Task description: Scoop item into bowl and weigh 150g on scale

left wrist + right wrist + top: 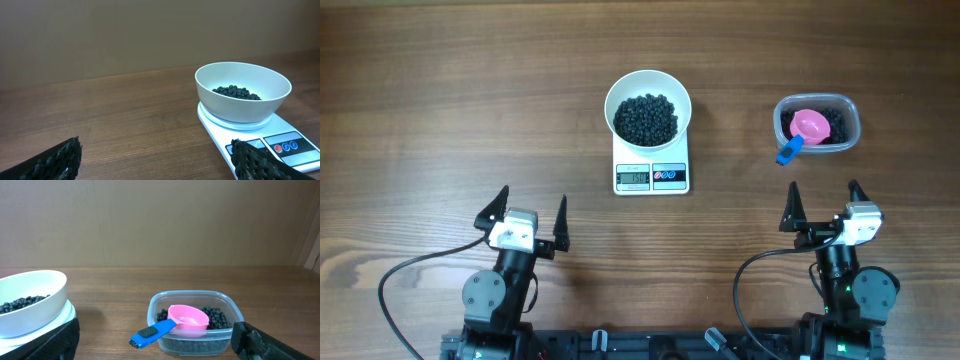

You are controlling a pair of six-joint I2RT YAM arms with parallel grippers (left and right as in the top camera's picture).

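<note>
Soft, even, warm light fills all three views, moderately bright. The white bowl (648,82) and scale (651,158) cast only faint, blurred shadows on the wooden table (440,100). No glare shows, and the overhead view is sharp.

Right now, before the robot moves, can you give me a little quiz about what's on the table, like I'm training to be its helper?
1. True or false: the white bowl stands on the scale.
2. Where does the pink scoop lie? A) in the bowl B) in the clear tub C) on the scale
3. Fill in: the left gripper and right gripper are both ___, holding nothing.
Key: 1 true; 2 B; 3 open.
</note>
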